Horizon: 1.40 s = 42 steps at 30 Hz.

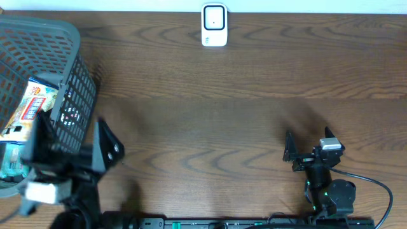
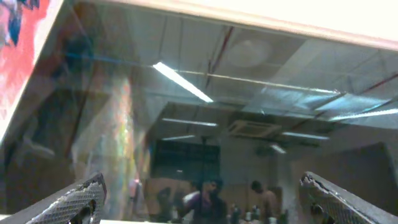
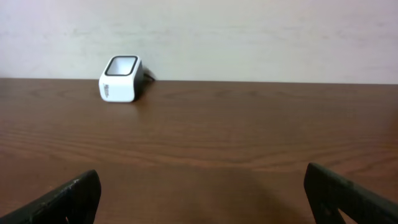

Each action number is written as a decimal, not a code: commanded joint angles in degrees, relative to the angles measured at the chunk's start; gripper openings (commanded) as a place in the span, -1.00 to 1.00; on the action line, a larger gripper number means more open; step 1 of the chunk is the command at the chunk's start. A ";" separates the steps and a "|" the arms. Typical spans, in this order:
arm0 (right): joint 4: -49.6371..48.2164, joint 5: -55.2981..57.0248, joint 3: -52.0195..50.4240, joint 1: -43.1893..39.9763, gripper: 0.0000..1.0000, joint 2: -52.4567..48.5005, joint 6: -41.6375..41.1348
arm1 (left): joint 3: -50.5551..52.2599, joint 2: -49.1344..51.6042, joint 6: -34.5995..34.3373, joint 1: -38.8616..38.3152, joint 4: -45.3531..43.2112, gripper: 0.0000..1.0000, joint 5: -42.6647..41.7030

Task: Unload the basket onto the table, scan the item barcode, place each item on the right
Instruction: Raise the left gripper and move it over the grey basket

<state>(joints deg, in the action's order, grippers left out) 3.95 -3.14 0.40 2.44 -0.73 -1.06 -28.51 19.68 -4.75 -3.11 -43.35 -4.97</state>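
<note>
A colourful printed packet (image 1: 30, 107) lies inside the grey mesh basket (image 1: 76, 83) at the left edge of the table. My left gripper (image 1: 73, 143) hovers open over the basket's right-hand wall, one finger above the basket and one outside it. In the left wrist view its fingers (image 2: 78, 198) stand wide apart before a glossy dark surface (image 2: 205, 124) that mirrors ceiling lights, with a red patterned surface at the top left. The white barcode scanner (image 1: 214, 25) stands at the far edge, also seen as the scanner (image 3: 121, 79). My right gripper (image 1: 310, 145) rests open at the near right, empty (image 3: 202, 205).
A teal item (image 1: 9, 162) lies lower in the basket, partly hidden by my left arm. A black cable (image 1: 375, 191) loops from the right arm's base. A pale wall (image 3: 249, 37) runs behind the table's far edge.
</note>
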 commanded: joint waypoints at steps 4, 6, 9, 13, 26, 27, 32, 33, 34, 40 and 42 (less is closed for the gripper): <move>0.20 0.00 -0.07 -0.20 0.98 0.07 -0.59 | -20.50 17.75 16.11 -0.17 2.75 0.95 3.32; 0.20 0.00 -0.07 -0.20 0.99 0.07 -0.59 | -27.65 22.62 19.74 -0.17 8.61 0.95 8.96; 0.20 0.00 -0.07 -0.20 0.98 0.07 -0.59 | -38.84 29.53 22.16 0.22 21.79 0.95 19.61; 0.20 0.00 -0.07 -0.20 0.98 0.07 -0.59 | -56.13 39.56 22.25 4.20 46.31 0.95 24.39; 0.20 0.00 -0.07 -0.20 0.99 0.07 -0.59 | -86.99 64.81 11.93 31.89 95.12 0.95 4.81; 0.22 0.00 -0.07 -0.20 0.99 0.07 -0.61 | -86.62 65.44 12.00 32.72 97.18 0.95 4.90; 0.20 0.00 -0.07 -0.20 0.98 0.07 -0.59 | -85.70 68.39 -4.09 36.81 99.82 0.96 14.08; 0.20 0.00 -0.07 -0.20 0.99 0.07 -0.59 | -85.70 68.98 -10.29 38.01 101.18 0.95 15.76; 0.20 0.00 -0.07 -0.20 0.98 0.07 -0.59 | -85.70 69.57 -14.43 39.17 102.40 0.95 16.06; 0.20 0.00 -0.07 -0.20 0.99 0.07 -0.59 | -85.70 74.25 -20.20 43.47 110.05 0.96 15.98; 0.20 0.00 -0.07 -0.20 0.98 0.07 -0.59 | -85.70 76.65 -20.20 44.37 113.70 0.95 15.98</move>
<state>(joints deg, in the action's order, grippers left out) 3.95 -3.14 0.40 2.44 -0.75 -1.06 -114.45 93.58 -20.71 40.38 68.40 9.85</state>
